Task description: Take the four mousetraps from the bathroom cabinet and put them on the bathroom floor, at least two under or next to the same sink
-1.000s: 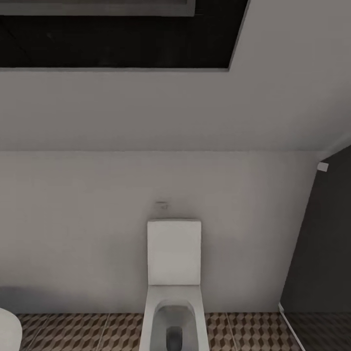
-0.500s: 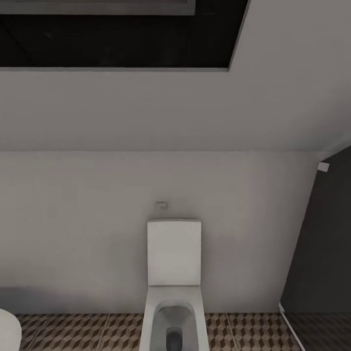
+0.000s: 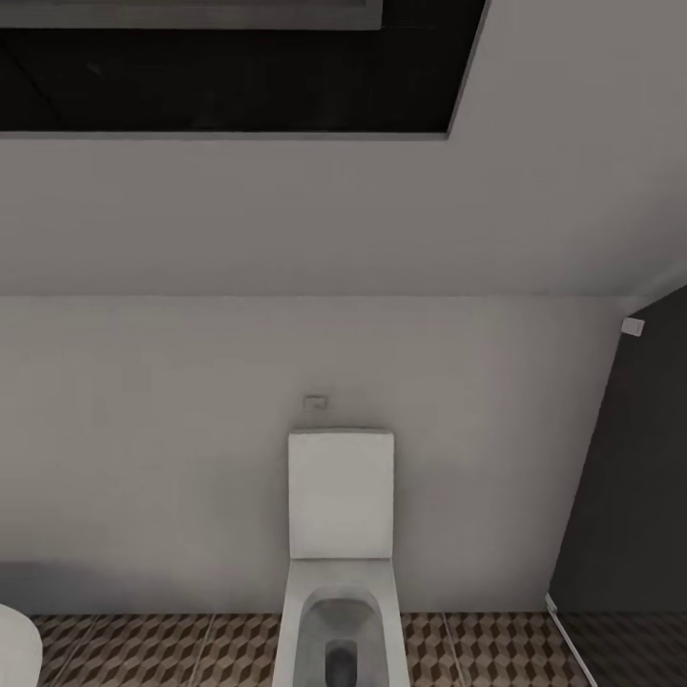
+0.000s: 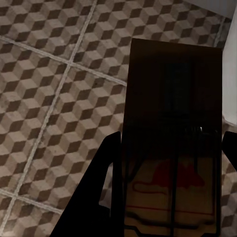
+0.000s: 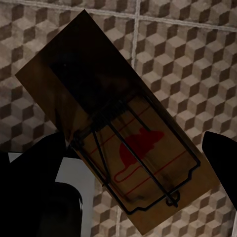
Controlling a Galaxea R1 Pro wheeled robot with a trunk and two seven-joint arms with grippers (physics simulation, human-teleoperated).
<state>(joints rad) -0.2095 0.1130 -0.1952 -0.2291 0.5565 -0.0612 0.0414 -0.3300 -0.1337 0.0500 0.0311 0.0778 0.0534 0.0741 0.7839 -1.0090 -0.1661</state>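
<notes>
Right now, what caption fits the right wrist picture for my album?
Right gripper holding a mousetrap with a red mouse print above the cube-patterned bathroom floor.

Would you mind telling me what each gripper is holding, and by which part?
Each holds a flat brown wooden mousetrap with dark wire: left and right, both gripped at the printed end, between the dark fingers.

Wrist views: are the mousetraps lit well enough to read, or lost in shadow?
Left wrist view: the mousetrap is dark at its far half, its red print dim near the gripper. Right wrist view: the mousetrap is shadowed at one end, but the red mouse and wire bar read sharply over the floor.
</notes>
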